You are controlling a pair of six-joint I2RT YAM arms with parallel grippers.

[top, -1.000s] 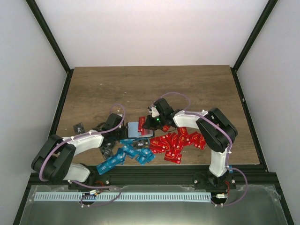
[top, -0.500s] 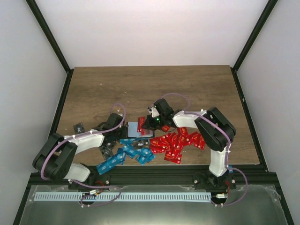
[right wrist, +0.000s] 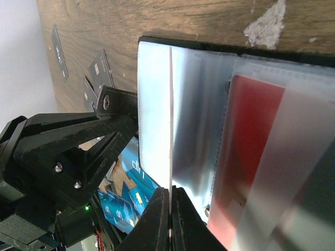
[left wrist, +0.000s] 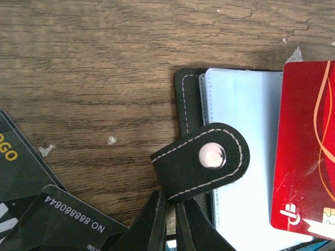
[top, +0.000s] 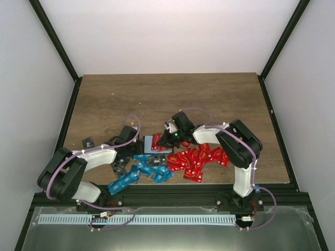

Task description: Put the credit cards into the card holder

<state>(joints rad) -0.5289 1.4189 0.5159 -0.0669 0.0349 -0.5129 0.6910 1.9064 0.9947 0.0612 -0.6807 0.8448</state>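
The card holder (top: pixel 151 143) lies open on the table, black outside and pale blue inside (left wrist: pixel 241 120). My left gripper (left wrist: pixel 171 201) is shut at the root of its snap strap (left wrist: pixel 201 162), at the holder's left edge. My right gripper (right wrist: pixel 170 189) is shut on a red card, held on edge over the holder. Another red credit card (left wrist: pixel 306 146) lies in the holder's right side and shows behind a clear sleeve (right wrist: pixel 246 136). In the top view the left gripper (top: pixel 137 149) and right gripper (top: pixel 163 142) flank the holder.
Red cards (top: pixel 201 159) are heaped right of the holder, and blue cards (top: pixel 141 172) lie in front of it. Dark cards (left wrist: pixel 63 219) lie by the left fingers, with one (top: pixel 89 142) apart at the far left. Bare wood stretches behind.
The left jaws have closed onto the strap's root. The right gripper has edged slightly toward the front with the red card still pinched.
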